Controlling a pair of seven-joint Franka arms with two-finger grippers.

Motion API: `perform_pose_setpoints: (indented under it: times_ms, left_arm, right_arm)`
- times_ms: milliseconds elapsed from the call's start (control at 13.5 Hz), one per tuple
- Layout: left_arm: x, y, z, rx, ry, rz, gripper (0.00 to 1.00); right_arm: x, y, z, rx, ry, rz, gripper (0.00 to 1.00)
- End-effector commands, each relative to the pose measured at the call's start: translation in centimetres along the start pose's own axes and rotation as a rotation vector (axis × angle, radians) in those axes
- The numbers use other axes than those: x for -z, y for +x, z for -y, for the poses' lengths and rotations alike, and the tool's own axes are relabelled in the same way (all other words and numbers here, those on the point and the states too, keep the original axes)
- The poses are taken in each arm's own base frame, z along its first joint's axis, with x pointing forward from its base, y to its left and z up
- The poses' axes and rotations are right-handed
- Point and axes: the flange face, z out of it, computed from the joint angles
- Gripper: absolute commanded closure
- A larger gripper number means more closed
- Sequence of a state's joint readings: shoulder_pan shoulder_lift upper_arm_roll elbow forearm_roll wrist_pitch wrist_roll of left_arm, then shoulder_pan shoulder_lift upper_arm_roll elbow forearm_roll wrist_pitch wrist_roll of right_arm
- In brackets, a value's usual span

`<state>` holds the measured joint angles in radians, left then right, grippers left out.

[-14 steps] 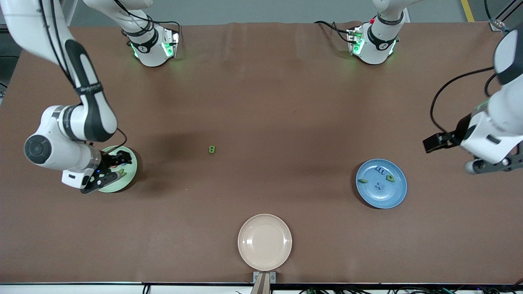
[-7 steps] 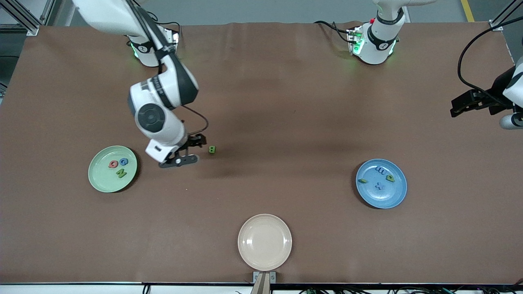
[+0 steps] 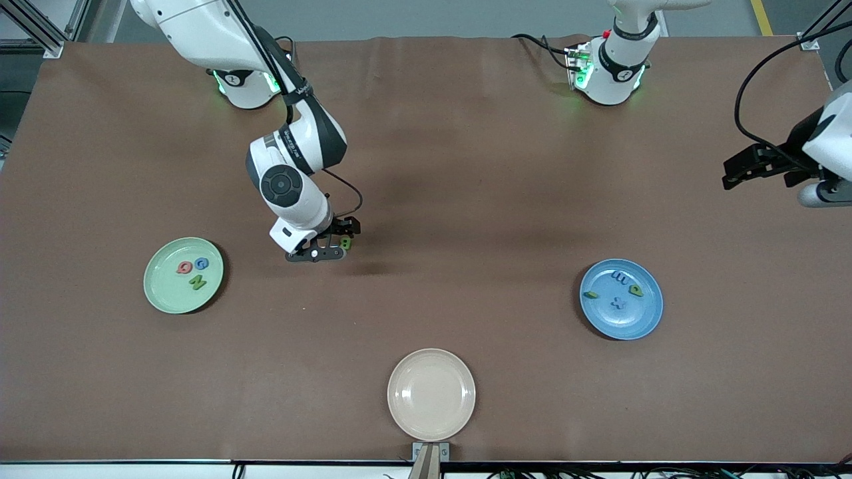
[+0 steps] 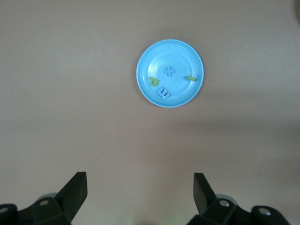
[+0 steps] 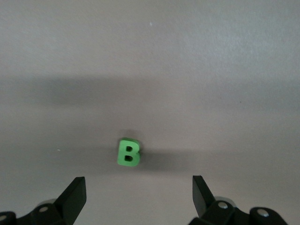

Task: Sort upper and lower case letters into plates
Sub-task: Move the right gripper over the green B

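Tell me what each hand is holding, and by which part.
Nothing. Right hand is open over the green B; left hand is open and empty.

A brown mat [image 3: 466, 166] covered the whole table, lightly creased, with soft blurred shadows across its middle. Grey floor [image 3: 426, 16] showed above the table's top edge, with a yellow line [image 3: 761, 16] painted on it near one corner. Aluminium frame struts [image 3: 40, 23] stood at the other top corner. A white rail [image 3: 200, 469] with dark cables ran along the edge nearest the camera. Light was even and diffuse.
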<state>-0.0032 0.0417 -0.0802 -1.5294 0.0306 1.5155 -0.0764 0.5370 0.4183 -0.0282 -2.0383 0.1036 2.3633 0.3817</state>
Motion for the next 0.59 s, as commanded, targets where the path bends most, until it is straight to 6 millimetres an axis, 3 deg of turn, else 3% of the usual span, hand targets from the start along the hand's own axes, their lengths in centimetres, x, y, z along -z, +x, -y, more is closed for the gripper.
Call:
perform_pose_setpoints:
  times_ms: [0, 296, 519]
  left_arm:
    - [0.3, -1.8, -2.1, -0.048, -0.005, -0.015, 0.00]
    - [0.4, -1.9, -2.7, -0.058, -0.003, -0.017, 0.00]
    - [0.2, -2.3, -2.4, -0.058, 0.000, -0.007, 0.00]
  right_arm:
    - [-0.9, -0.7, -0.2, -0.020, 0.006, -0.003, 0.03]
    - [-2.0, -1.3, 1.3, -0.032, -0.001, -0.001, 0.22]
    - [-3.4, -1.1, 1.5, -0.031, 0.001, -0.015, 0.25]
